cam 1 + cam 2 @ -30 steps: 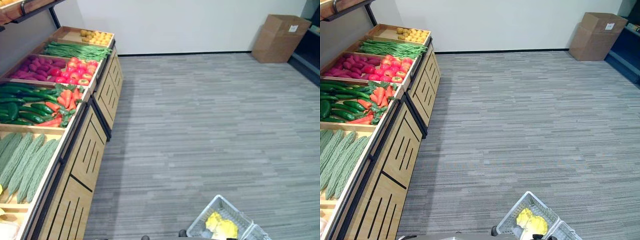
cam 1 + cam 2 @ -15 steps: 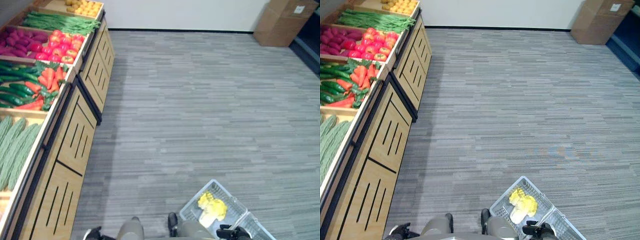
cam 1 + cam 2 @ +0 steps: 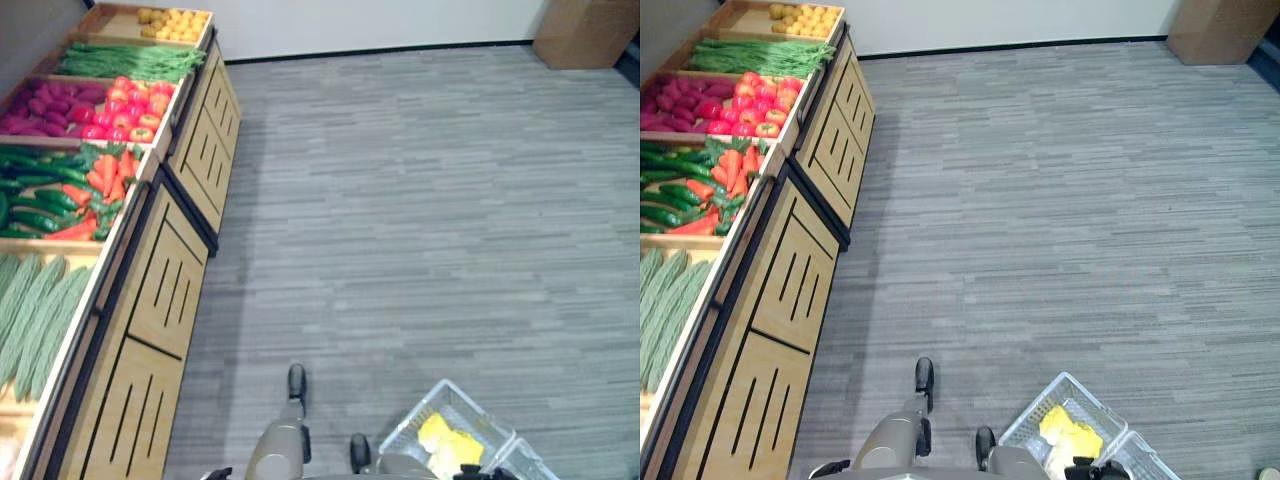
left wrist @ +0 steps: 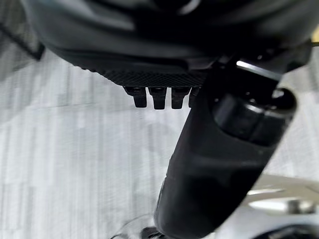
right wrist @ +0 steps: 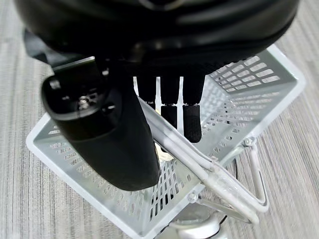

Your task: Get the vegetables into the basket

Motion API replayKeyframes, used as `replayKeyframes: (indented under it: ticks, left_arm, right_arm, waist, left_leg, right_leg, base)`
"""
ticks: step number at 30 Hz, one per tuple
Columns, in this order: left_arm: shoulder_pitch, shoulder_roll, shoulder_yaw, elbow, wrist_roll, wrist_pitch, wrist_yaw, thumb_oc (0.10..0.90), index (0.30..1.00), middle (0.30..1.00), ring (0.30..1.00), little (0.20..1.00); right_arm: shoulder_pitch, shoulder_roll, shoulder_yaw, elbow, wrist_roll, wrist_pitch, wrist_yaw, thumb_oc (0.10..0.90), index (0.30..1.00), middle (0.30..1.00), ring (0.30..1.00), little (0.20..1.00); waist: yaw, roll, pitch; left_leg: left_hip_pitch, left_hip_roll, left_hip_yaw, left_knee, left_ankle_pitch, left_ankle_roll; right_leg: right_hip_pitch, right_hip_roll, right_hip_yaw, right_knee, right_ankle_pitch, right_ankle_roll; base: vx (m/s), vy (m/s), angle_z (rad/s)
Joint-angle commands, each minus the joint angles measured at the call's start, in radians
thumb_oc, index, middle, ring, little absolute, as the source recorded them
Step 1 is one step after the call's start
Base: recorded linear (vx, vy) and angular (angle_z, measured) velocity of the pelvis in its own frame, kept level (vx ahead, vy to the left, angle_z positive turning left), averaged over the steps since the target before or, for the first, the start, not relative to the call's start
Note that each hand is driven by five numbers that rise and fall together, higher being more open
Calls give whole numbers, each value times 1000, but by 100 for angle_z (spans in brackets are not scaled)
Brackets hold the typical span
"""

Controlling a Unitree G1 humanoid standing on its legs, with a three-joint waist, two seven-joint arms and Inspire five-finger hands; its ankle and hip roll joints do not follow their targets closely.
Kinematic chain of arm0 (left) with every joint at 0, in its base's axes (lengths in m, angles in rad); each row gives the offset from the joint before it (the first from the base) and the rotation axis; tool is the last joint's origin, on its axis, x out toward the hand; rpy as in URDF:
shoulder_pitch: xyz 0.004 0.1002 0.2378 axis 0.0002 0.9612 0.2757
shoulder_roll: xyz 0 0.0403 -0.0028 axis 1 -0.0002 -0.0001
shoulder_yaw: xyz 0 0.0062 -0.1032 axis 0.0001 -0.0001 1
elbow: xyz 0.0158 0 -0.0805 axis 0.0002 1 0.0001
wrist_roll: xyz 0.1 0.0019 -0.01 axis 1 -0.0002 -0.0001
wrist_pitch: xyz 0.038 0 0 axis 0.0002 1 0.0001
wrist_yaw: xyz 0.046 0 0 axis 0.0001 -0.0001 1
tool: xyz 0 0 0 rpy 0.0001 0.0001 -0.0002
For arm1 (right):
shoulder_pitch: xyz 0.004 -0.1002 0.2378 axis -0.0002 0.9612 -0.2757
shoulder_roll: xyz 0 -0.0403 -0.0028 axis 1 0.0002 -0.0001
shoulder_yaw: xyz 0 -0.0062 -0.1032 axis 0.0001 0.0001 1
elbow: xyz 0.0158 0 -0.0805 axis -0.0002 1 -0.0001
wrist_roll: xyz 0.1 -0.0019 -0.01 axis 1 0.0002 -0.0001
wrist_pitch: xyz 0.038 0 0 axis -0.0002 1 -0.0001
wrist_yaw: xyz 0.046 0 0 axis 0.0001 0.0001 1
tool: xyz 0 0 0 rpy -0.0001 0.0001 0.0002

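Note:
A white wire basket (image 5: 259, 69) hangs from my right hand (image 5: 169, 107), whose fingers are curled round its handle (image 5: 204, 167). In the eye views the basket (image 3: 440, 398) sits low at the right, just above the floor, with a yellow leafy vegetable (image 3: 448, 445) lying in it. My left hand (image 4: 159, 97) hangs over bare floor with relaxed fingers and holds nothing. Along the left runs a wooden stand (image 3: 170, 290) with carrots (image 3: 105, 180), cucumbers (image 3: 35, 200), bitter gourds (image 3: 40, 310), red tomatoes (image 3: 130, 110), purple roots (image 3: 50, 105), green beans (image 3: 130, 62) and yellow potatoes (image 3: 170, 18).
Grey striped floor (image 3: 430, 220) stretches from the stand to the far white wall. A cardboard box (image 3: 585, 20) stands in the far right corner. The stand's slatted front panels (image 3: 205, 165) face the open floor.
The whole picture has shifted as the camera moved, so the stand and floor sit differently in view. The basket stays in my right hand with the yellow vegetable inside.

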Motion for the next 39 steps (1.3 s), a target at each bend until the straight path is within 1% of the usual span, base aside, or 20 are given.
replayKeyframes:
  ticks: [1, 2, 3, 4, 7, 9, 11, 12, 14, 18, 20, 22, 25, 28, 29, 30, 33, 36, 37, 39]
  left_arm:
    - [13, 26, 32, -47, 8, -17, 19, 900, 1000, 1000, 1000, 1000]
    - [9, 28, 25, -55, 19, -19, 18, 900, 1000, 1000, 1000, 1000]
    - [9, 28, 25, -55, 19, -19, 18, 900, 1000, 1000, 1000, 1000]
    - [-1, 37, 15, -69, 25, -18, 15, 900, 1000, 1000, 1000, 1000]
    - [-31, 48, 1, -90, 11, -19, 15, 900, 1000, 1000, 1000, 1000]
    - [-43, 58, 1, -101, 8, -18, 15, 900, 1000, 1000, 1000, 1000]
    - [-52, 60, -2, -103, 9, -19, 14, 900, 1000, 1000, 1000, 1000]
    - [-58, 60, -8, -101, 13, -19, 16, 900, 1000, 1000, 1000, 1000]
    - [-65, 63, -15, -97, 21, -19, 14, 900, 1000, 1000, 1000, 1000]
    - [-74, 59, -21, -69, 60, -15, 6, 900, 1000, 1000, 1000, 1000]
    - [-78, 59, -22, -62, 71, -20, -2, 900, 1000, 1000, 1000, 1000]
    - [-70, 53, -19, -53, 72, -22, -6, 900, 1000, 1000, 1000, 1000]
    - [-46, 38, -14, -39, 83, -21, -16, 900, 1000, 1000, 1000, 1000]
    - [-42, 29, -14, -33, 75, -18, -10, 900, 1000, 1000, 1000, 1000]
    - [-38, 22, -12, -32, 59, -21, -8, 900, 1000, 1000, 1000, 1000]
    - [-38, 22, -12, -32, 59, -21, -8, 900, 1000, 1000, 1000, 1000]
    - [-43, 16, -17, -43, 43, -23, -7, 900, 1000, 1000, 1000, 1000]
    - [-48, 20, -22, -53, 43, -22, -5, 900, 1000, 1000, 1000, 1000]
    - [-50, 19, -17, -68, 18, -26, 1, 900, 1000, 1000, 1000, 1000]
    - [-52, 19, -15, -72, 17, -26, 1, 900, 1000, 1000, 1000, 1000]
  right_arm:
    - [53, 5, 31, -60, -38, 1, 18, 400, 300, 300, 300, 300]
    - [47, 2, 39, -67, -48, 1, 19, 400, 300, 300, 300, 300]
    - [47, 2, 39, -67, -48, 1, 19, 400, 300, 300, 300, 300]
    - [40, -2, 45, -81, -52, -2, 17, 400, 300, 300, 300, 300]
    - [26, -7, 38, -102, -26, -6, 3, 400, 300, 300, 300, 300]
    - [24, 3, 41, -113, -14, -11, -2, 400, 300, 300, 300, 300]
    - [26, 11, 36, -111, 1, -15, -6, 400, 300, 300, 300, 300]
    - [29, 17, 34, -111, 9, -18, -8, 400, 300, 300, 300, 300]
    - [31, 22, 31, -101, 25, -15, -1, 400, 300, 300, 300, 300]
    - [46, 36, 24, -81, 41, -15, 5, 400, 300, 300, 300, 300]
    - [54, 34, 11, -69, 46, -11, 6, 400, 300, 300, 300, 300]
    - [62, 37, 5, -62, 41, -10, 8, 400, 300, 300, 300, 300]
    - [88, 30, 6, -54, 34, -12, 14, 400, 300, 300, 300, 300]
    - [85, 15, 2, -50, 49, -13, 22, 400, 300, 300, 300, 300]
    - [75, 2, 2, -46, 51, -12, 25, 400, 300, 300, 300, 300]
    - [75, 2, 2, -46, 51, -12, 25, 400, 300, 300, 300, 300]
    - [54, -15, 12, -63, 49, -16, 28, 400, 300, 300, 300, 300]
    - [45, -19, 21, -73, 46, -17, 30, 400, 300, 300, 300, 300]
    - [36, -28, 22, -91, 64, -22, 32, 400, 300, 300, 300, 300]
    - [33, -28, 25, -94, 65, -23, 33, 400, 300, 300, 300, 300]
  waist:
    - [-13, -88, -76]
    - [-10, -92, -74]
    - [-8, -89, -75]
    - [-11, -88, -63]
    - [-32, -56, -20]
    - [-53, -44, 14]
    - [-76, -25, 35]
    - [-93, -20, 47]
    - [-126, -18, 62]
    - [-179, -53, 65]
    - [-205, -57, 65]
    - [-220, -56, 63]
    - [-243, -51, 30]
    - [-258, -26, 12]
    - [-256, -8, 6]
    - [-257, -7, 6]
    - [-252, 4, -2]
    - [-247, 4, -4]
    - [-232, -17, 2]
    - [-226, -33, 5]
  left_leg:
    - [-62, -103, 58, -28, 83, 81]
    - [-47, -116, 66, -25, 66, 91]
    - [-49, -112, 67, -25, 66, 91]
    - [-30, -126, 65, -20, 43, 109]
    - [40, -135, 41, -23, -6, 149]
    - [100, -139, 12, -38, -34, 160]
    - [155, -123, -12, -48, -56, 156]
    - [186, -116, -23, -50, -72, 149]
    - [238, -108, -48, -50, -99, 136]
    - [333, -147, -108, -50, -173, 116]
    - [374, -158, -139, -50, -200, 110]
    - [426, -162, -172, -50, -228, 103]
    - [500, -143, -208, -50, -275, 97]
    - [502, -95, -219, -17, -251, 70]
    - [488, -64, -224, 39, -179, 40]
    - [489, -63, -224, 38, -179, 39]
    - [456, -45, -247, 127, -55, -2]
    - [446, -28, -247, 169, 3, -21]
    - [377, -22, -214, 355, 98, -30]
    - [341, -25, -190, 432, 104, -23]
  right_leg:
    - [199, -230, -59, 86, 270, 222]
    - [182, -244, -65, 125, 346, 225]
    - [179, -241, -62, 124, 349, 225]
    - [149, -257, -76, 210, 421, 216]
    - [44, -266, -113, 418, 506, 163]
    - [-32, -265, -151, 505, 452, 151]
    - [-126, -236, -197, 509, 336, 133]
    - [-164, -213, -221, 492, 254, 127]
    - [-229, -136, -233, 393, 158, 125]
    - [-253, -45, -192, -65, 268, 190]
    - [-306, -21, -162, -155, 320, 214]
    - [-331, -15, -179, -182, 349, 230]
    - [-294, -17, -147, -175, 367, 204]
    - [-285, -4, -114, -137, 368, 175]
    - [-276, 10, -123, -102, 337, 151]
    - [-276, 11, -124, -100, 336, 151]
    - [-237, 21, -117, -80, 300, 124]
    - [-218, 30, -115, -62, 273, 111]
    - [-164, 21, -103, -56, 243, 87]
    - [-147, 11, -97, -58, 239, 81]
  base:
    - [574, 213, -65]
    - [435, 171, -60]
    - [252, 130, -29]
    - [210, 154, -28]
    - [334, 252, -3]
    - [320, 143, 48]
    - [342, 37, 61]
    - [343, -32, 33]
    - [374, -113, 38]
    - [433, -158, 44]
    - [407, -114, 38]
    - [425, -147, 89]
    - [418, -217, 97]
    - [356, -288, 59]
    - [292, -298, 35]
    - [271, -261, 4]
    - [242, -235, -15]
    - [236, -257, -13]
    - [232, -279, -17]
    - [201, -275, -3]
